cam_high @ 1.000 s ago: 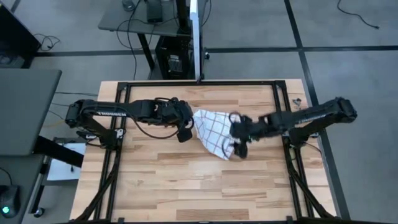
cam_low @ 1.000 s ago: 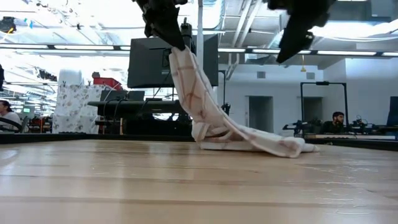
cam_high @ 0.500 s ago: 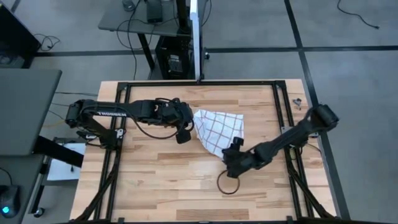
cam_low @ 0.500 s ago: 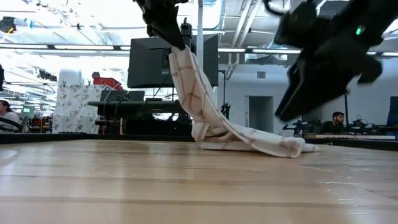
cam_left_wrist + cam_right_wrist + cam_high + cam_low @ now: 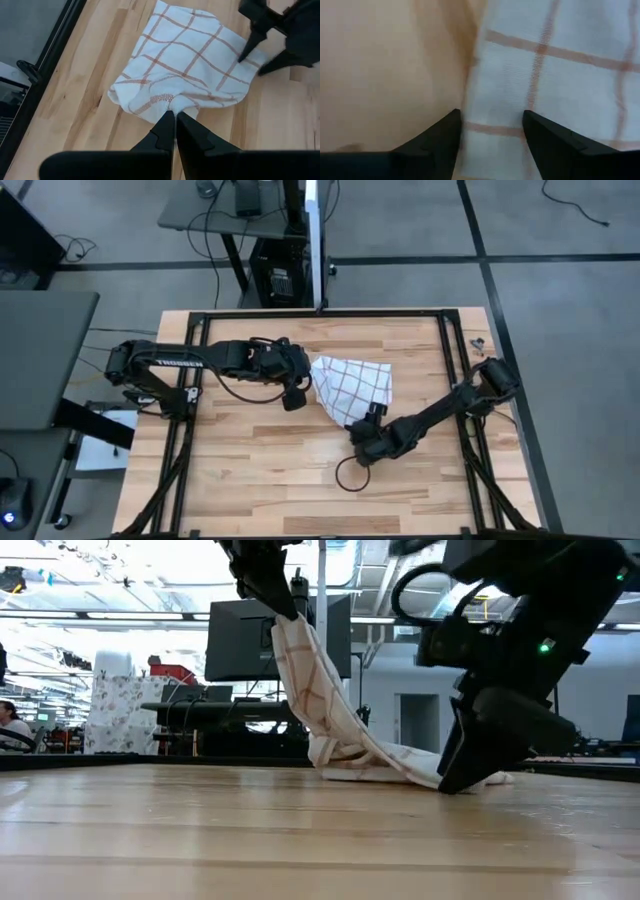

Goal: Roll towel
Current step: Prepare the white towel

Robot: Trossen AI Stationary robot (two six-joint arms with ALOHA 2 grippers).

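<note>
Thin white cloth towel (image 5: 350, 386) with a red-brown line grid: mid-desk, one end lifted, the rest draped down and trailing onto the wood. Left claw (image 5: 172, 120): raised above the desk, clamped on the towel's bunched upper end. Right claw (image 5: 492, 125): low at the towel's near edge, fingers (image 5: 547, 137) apart, straddling the cloth border. Pale plank wooden desk (image 5: 260, 480) with black frame rails.
</note>
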